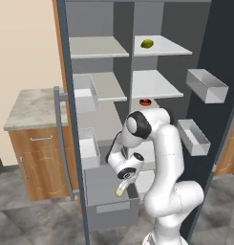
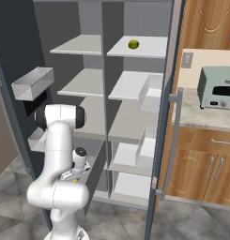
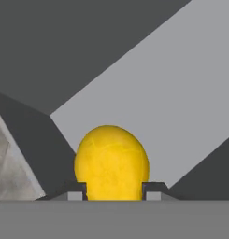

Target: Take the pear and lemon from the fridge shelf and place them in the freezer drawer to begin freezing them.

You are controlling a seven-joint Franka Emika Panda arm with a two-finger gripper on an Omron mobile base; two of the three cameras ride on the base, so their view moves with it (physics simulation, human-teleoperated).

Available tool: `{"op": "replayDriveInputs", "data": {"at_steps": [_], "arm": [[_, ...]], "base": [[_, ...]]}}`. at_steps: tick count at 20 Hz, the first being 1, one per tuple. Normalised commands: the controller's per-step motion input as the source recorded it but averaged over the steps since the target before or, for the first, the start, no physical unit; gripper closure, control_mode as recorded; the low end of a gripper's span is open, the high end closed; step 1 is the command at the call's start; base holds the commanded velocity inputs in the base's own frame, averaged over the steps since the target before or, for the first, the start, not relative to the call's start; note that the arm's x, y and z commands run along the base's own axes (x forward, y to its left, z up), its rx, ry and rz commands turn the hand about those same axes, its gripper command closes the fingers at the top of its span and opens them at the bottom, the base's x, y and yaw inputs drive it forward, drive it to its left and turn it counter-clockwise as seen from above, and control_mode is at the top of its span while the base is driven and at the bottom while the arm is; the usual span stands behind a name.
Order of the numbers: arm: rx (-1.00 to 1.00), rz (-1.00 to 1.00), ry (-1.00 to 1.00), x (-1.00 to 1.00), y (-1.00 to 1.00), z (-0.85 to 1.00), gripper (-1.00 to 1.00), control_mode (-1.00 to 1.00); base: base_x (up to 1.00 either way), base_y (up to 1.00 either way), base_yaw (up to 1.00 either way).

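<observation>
Lemon (image 3: 111, 161) in gripper (image 3: 113, 190) over freezer drawer (image 1: 111, 210), pear (image 1: 146, 44) (shelved)

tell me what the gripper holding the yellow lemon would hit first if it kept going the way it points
Most likely the pale grey inner floor of the deep grey freezer drawer. The gripper grips the yellow oval lemon between its fingers and points down into that drawer; how far off the floor lies is unclear.
</observation>
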Motion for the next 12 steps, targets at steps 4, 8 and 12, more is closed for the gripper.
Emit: {"op": "replayDriveInputs", "data": {"at_steps": [4,8,12], "arm": [[0.00,0.05,0.03,0.00,0.17,-0.65,1.00,-1.00],[0.00,0.04,0.05,0.00,0.21,-0.63,1.00,-1.00],[0.00,0.03,0.05,-0.04,0.24,-0.62,-1.00,-1.00]], "base": [[0.00,0.00,0.00],[0.00,0.00,0.00],[0.00,0.00,0.00]]}}
